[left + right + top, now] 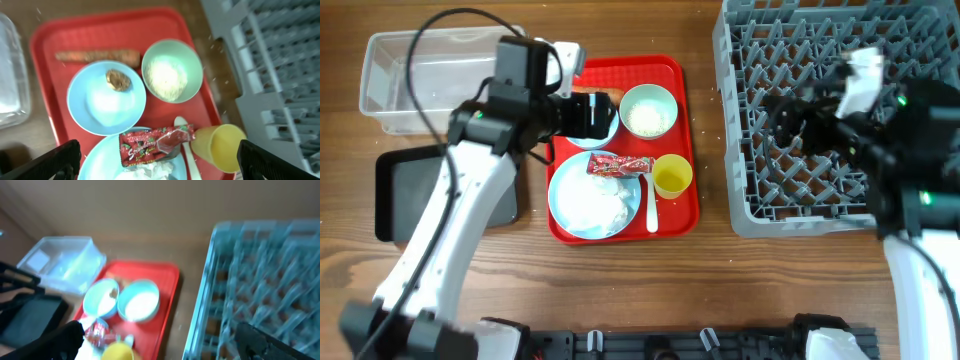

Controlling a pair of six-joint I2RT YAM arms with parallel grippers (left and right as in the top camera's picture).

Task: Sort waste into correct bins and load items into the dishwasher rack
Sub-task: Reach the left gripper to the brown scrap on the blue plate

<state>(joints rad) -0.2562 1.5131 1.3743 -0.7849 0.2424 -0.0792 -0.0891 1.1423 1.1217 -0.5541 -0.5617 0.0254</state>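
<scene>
Your left claw [159, 161] hangs over the far half of the red tray [686, 110]. Its fingers are spread wide at the bottom corners of the wrist view and hold nothing. Your right claw [160, 342] is off to the right of the red tray, above the rack [820, 200], which stands just beside the tray's right edge. It is also wide open and empty.

All the waste and dishes sit on the red tray.
- **Carrot:** The carrot [97, 56] lies along the tray's far edge.
- **Bowls:** Just inside the carrot, the blue bowl [100, 107] holds a brown lump [118, 80]. The mint bowl [192, 60] beside it, toward the tray's right edge, holds white grains [165, 77].
- **Plate:** The plate [565, 200] fills the tray's near left part and carries a crumpled napkin [605, 195].
- **Wrapper:** The red wrapper [155, 145] rests across the plate's far rim. Its script lettering looks like "Strawberry", and the smaller print above it is too blurred to read.
- **Cup and spoon:** The yellow cup [672, 176] stands near the tray's right edge. The white spoon [651, 205] lies between the cup and the plate.

The clear tub [430, 80] sits to the left of the red tray, level with its far end. The black tray [410, 195] lies to the left of the red tray's near end.
</scene>
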